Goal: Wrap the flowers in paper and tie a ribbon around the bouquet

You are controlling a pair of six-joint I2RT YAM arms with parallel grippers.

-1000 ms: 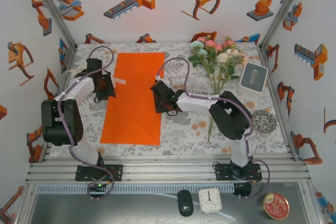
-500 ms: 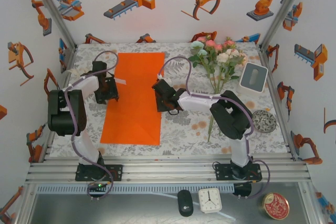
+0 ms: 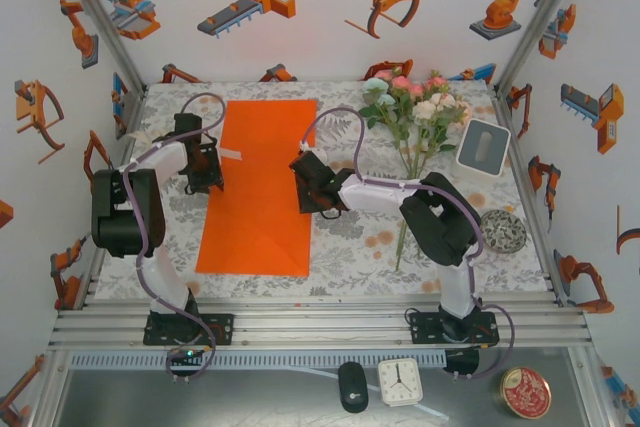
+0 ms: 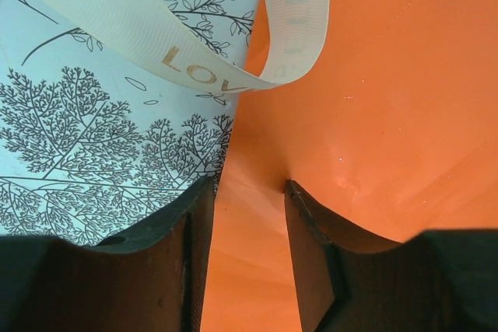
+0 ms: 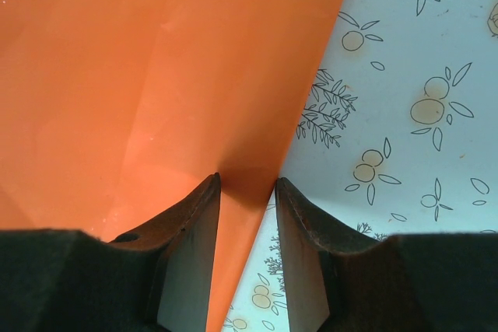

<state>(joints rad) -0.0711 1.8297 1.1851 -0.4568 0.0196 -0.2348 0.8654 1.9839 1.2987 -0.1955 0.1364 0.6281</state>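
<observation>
Sitting at the side edges of the paper (image 3: pixel 258 197), the left claw (image 4: pixel 249 184) and right claw (image 5: pixel 247 179) are each spread a little around it.

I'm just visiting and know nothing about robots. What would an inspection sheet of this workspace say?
Surface: floral-patterned tablecloth.
Job's things: orange paper spread out; flowers lying to its right, unwrapped; ribbon lying across paper's left edge.
Clutter: white box, round grey object, clock, red tin.
Grippers: left gripper and right gripper each open, straddling a paper edge.
Cables: looped cable on each arm.
Surroundings: walls printed with robot pictures.
</observation>
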